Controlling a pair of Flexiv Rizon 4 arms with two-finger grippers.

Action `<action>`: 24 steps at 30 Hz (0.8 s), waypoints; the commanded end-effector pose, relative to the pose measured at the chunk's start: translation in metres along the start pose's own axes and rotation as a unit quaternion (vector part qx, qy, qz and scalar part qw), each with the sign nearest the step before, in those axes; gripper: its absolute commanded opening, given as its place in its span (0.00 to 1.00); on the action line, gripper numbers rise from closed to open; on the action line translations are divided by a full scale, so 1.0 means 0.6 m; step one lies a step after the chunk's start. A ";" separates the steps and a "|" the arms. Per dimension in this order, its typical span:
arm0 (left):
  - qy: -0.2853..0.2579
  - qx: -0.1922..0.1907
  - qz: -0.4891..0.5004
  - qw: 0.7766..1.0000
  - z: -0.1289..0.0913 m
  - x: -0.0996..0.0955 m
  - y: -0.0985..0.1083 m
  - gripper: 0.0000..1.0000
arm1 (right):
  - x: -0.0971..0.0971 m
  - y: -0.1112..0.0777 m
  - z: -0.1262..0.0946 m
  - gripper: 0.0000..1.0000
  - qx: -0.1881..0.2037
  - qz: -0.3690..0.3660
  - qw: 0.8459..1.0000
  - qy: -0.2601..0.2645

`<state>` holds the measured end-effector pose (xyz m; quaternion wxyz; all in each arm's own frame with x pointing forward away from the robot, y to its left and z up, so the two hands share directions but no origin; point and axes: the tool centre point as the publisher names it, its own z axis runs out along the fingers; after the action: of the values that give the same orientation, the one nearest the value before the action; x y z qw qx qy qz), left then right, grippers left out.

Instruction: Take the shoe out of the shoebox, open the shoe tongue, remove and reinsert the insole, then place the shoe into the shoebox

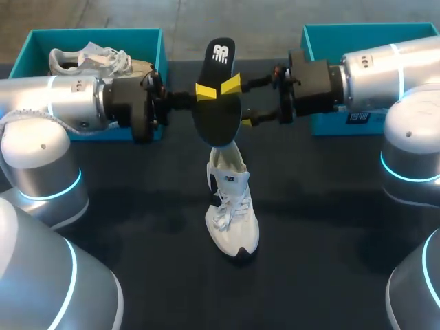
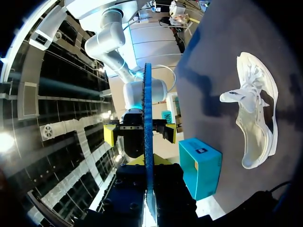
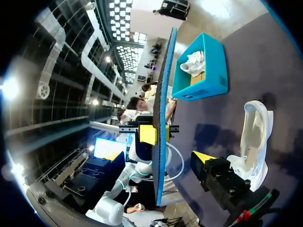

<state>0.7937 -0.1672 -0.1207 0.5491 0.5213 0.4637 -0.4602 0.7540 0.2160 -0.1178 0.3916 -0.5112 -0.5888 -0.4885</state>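
At left, a teal shoebox (image 1: 41, 38) holds a white sneaker (image 1: 89, 60); beside it the left gripper (image 1: 204, 91) is clamped on a black insole (image 1: 218, 65) held in the air. Under the insole, a white shoe (image 1: 230, 213) sits on the dark table (image 1: 137, 227). The right gripper (image 1: 238, 103) straddles the insole, its fingers spread wide and clear of it, beside a second teal box (image 1: 323, 34).

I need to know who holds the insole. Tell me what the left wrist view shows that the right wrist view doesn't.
Only the left wrist view: the right gripper head-on, open, its yellow tips either side of the insole without touching it, and a teal shoebox with no shoe showing inside. Only the right wrist view: the left gripper shut on the insole, and the other shoebox holding a second shoe. Both: the insole edge-on and the white shoe on the table.
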 end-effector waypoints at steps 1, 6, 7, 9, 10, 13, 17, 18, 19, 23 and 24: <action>-0.004 -0.001 0.002 1.000 0.007 0.001 0.003 0.00 | -0.004 0.007 0.022 0.69 0.003 0.003 1.000 0.000; -0.005 -0.003 0.002 1.000 0.009 0.000 0.006 0.00 | -0.008 0.004 0.034 0.60 0.012 0.007 1.000 0.008; -0.006 -0.003 0.002 1.000 0.009 0.000 0.006 0.00 | -0.008 0.003 0.035 0.59 0.012 0.008 1.000 0.009; -0.006 -0.004 0.002 1.000 0.009 0.000 0.007 0.00 | -0.010 0.001 0.037 0.58 0.012 0.009 1.000 0.012; -0.007 -0.005 0.003 1.000 0.010 0.000 0.007 0.00 | -0.010 0.000 0.038 0.57 0.012 0.010 1.000 0.012; -0.008 -0.006 0.003 1.000 0.011 0.000 0.009 0.00 | -0.013 -0.001 0.040 0.49 0.011 0.011 1.000 0.015; -0.008 -0.008 0.003 1.000 0.010 0.001 0.012 0.00 | -0.013 -0.002 0.040 0.48 0.011 0.013 1.000 0.016; -0.007 -0.008 0.004 1.000 0.010 0.001 0.012 0.00 | -0.013 -0.002 0.040 0.48 0.010 0.013 1.000 0.016; -0.007 -0.008 0.003 1.000 0.010 0.001 0.012 0.00 | -0.014 -0.002 0.039 0.48 0.010 0.014 1.000 0.016; -0.007 -0.008 0.004 1.000 0.008 0.001 0.014 0.00 | -0.017 -0.002 0.036 0.42 0.009 0.015 1.000 0.016; -0.007 -0.009 0.004 1.000 0.008 0.001 0.014 0.00 | -0.017 -0.002 0.036 0.41 0.009 0.016 1.000 0.016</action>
<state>0.8014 -0.1709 -0.1192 0.5576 0.5150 0.4627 -0.4580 0.7559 0.2354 -0.1314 0.4132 -0.5090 -0.5795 -0.4841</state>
